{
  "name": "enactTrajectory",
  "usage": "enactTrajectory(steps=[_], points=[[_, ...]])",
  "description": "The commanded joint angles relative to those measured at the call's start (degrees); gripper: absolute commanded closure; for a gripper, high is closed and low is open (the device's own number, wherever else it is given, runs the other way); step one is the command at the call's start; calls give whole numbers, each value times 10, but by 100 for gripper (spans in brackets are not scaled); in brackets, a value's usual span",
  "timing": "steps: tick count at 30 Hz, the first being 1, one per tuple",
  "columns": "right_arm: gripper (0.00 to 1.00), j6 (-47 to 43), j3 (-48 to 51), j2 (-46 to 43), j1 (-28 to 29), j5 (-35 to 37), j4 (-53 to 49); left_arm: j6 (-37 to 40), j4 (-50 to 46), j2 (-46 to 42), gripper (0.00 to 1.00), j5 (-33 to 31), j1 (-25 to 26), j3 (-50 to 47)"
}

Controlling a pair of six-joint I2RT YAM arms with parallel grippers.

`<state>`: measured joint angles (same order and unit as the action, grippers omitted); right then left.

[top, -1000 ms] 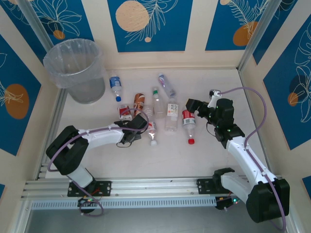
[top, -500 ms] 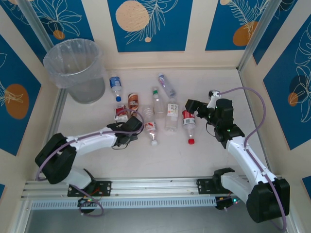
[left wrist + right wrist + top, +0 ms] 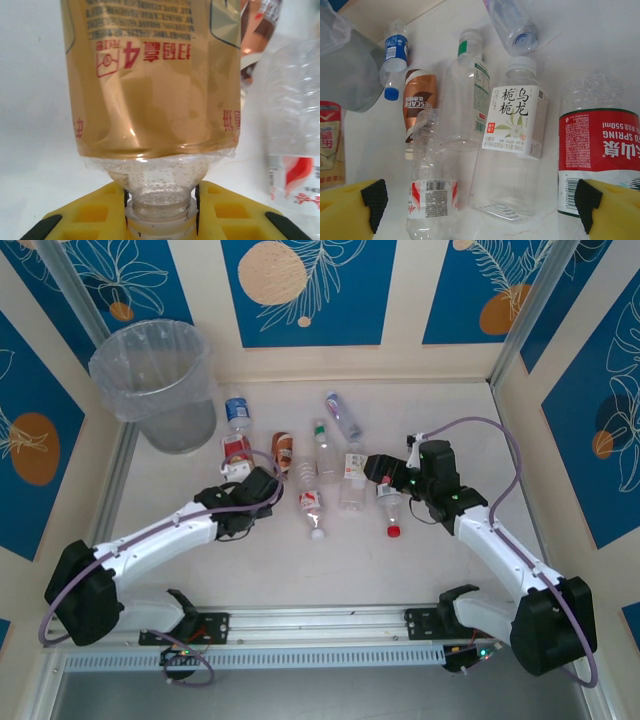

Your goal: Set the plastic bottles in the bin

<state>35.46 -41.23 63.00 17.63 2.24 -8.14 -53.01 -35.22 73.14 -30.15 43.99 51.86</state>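
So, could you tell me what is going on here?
The left gripper is shut on the neck of a clear plastic bottle with a tan-and-red label. The open right gripper hovers over the other bottles lying on the white table, nearest a red-labelled clear bottle. The round translucent plastic bin stands at the far left.

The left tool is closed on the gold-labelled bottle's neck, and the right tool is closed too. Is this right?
Not quite: the right tool is open, its fingers wide apart in the right wrist view. The left tool is indeed closed on the gold-labelled bottle's neck.
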Motion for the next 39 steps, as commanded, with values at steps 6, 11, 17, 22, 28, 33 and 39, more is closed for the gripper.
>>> enactTrajectory(steps=[6,11,17,22,28,33,39], points=[[1,22,-11,1,11,30,-4,234,45,-48,100,36,-32,68],[1,28,10,-8,19,21,41,307,17,-30,100,75,-88,154],[1,19,5,-3,34,18,63,360,65,1,100,155,-164,216],[1,3,0,-3,57,33,80,377,75,24,100,159,-222,261],[1,-7,-7,13,74,48,84,386,51,54,100,181,-302,345],[1,-13,-15,28,84,53,87,399,18,87,100,168,-355,418],[1,-28,-22,29,100,63,91,393,18,130,100,213,-414,471]])
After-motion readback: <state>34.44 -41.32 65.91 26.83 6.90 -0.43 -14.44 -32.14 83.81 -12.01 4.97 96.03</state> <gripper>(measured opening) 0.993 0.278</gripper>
